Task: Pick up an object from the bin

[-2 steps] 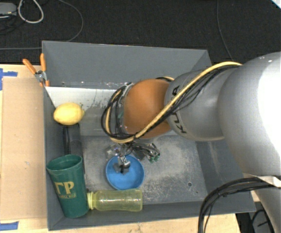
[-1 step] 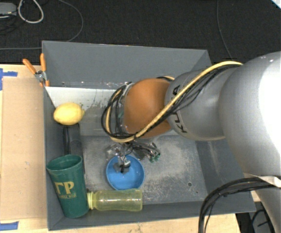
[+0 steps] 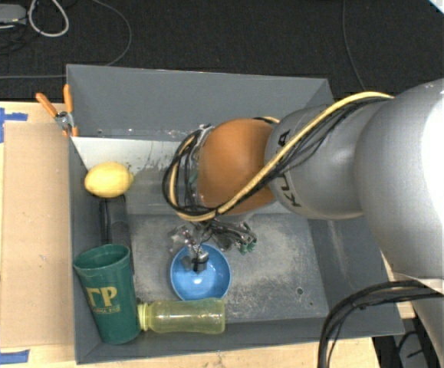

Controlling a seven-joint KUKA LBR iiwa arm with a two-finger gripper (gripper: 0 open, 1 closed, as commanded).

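Note:
My gripper [image 3: 198,262] reaches down into a small blue bowl [image 3: 200,277] at the front middle of the bin, its fingertips at the bowl's inside. A pale yellow plastic bottle [image 3: 182,316] lies on its side just in front of the bowl. To the left of the bottle stands a dark green cup [image 3: 107,292] with gold letters.
A yellow lemon [image 3: 108,180] rests at the back left, with a dark handle-like object [image 3: 105,221] lying between it and the green cup. The arm with its orange cover and cables hangs over the bin's middle and right side.

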